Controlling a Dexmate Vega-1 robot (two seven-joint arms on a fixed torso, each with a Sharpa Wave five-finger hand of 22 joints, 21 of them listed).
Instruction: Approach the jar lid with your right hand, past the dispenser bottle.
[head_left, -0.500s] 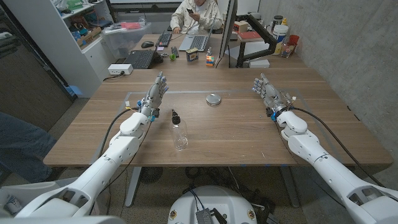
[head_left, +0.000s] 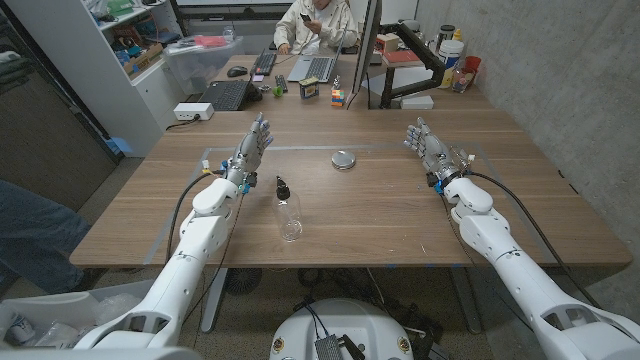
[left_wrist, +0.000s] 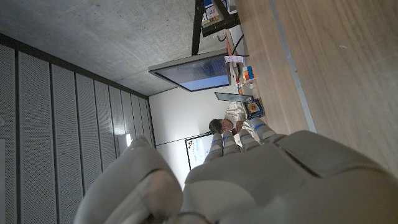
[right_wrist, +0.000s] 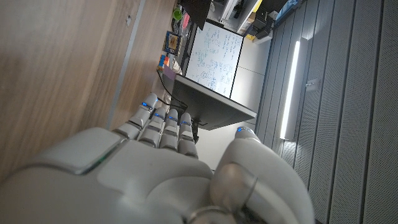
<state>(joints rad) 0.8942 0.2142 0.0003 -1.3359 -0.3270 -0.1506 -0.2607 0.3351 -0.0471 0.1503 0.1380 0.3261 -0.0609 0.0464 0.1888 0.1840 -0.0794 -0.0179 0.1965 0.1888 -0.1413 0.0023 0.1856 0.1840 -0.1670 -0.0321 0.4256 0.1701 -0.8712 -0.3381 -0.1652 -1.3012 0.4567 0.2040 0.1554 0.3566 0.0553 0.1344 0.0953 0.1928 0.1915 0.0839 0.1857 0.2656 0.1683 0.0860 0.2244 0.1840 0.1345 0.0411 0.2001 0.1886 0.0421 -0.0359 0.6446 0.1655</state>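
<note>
**Jar lid waits upper centre, both robot hands empty**

Jar lid, a small round silvery metal disc, lies flat on the brown wooden bench a little above the middle of the head view. By its look it is light, thin and stiff, with a smooth top that would likely slip under a fingertip. Since it sits low on the wood, the rim is the sensible place to take hold, pinched across opposite edges, or nudged first so an edge lifts.

The clear plastic dispenser bottle with a black nozzle stands upright left of centre and lower in the frame, well apart from the lid. It looks empty and light, so a brush could tip it over.

The right robot hand stands at the right of the frame, fingers extended and slightly apart, holding nothing, well apart from the lid. Its path to the lid runs leftward over bare wood, clear of the bottle. The left robot hand is likewise spread and empty at the upper left, near the bottle's nozzle end.
</note>
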